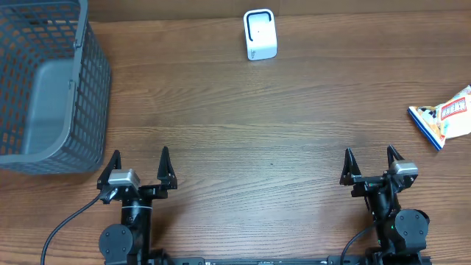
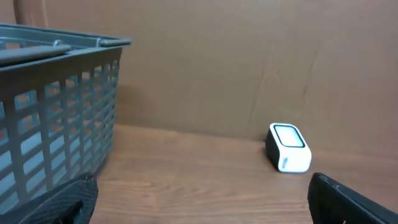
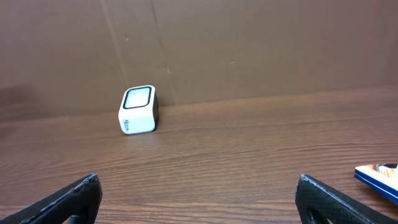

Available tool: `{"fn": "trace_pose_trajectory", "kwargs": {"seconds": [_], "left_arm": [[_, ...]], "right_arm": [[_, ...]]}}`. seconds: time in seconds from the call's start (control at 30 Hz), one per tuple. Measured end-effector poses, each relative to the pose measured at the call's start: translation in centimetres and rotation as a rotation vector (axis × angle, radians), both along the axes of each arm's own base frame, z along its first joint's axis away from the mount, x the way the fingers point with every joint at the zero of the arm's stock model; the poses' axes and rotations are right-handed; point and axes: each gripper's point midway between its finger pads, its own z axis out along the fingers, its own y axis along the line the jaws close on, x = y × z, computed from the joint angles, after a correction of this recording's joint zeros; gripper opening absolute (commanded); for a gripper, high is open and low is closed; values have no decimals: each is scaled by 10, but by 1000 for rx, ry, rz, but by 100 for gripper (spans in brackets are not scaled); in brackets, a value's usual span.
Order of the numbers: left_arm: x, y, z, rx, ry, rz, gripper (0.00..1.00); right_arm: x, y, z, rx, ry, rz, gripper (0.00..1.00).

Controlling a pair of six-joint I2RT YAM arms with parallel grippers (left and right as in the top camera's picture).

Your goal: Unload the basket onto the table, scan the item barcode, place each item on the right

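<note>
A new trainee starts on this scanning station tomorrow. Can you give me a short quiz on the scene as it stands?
1. True or false: the left hand holds the snack packet.
2. Which hand is nearer the packet? A: left. B: right hand.
3. Fill in: from overhead, the white scanner sits between the packet and the grey ___.
Key: 1 false, the left hand is open and empty; 2 B; 3 basket.

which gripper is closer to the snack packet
Right. The snack packet lies ahead of the right gripper, to its right; the left gripper is across the table, by the basket.
</note>
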Motion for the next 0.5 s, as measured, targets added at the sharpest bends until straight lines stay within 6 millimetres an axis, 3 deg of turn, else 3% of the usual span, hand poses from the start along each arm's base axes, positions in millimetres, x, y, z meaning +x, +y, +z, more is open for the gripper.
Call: {"fn": "trace_pose_trajectory", "kwargs": {"seconds": [0.33,0.5], "left_arm": [[9,-1,-29,-2,19,-5,100],[10,-5,-33,-1,9,-23,100]], "right_arm": [[0,0,0,-1,1,0,100],[0,0,0,0,0,-1,100]]}}
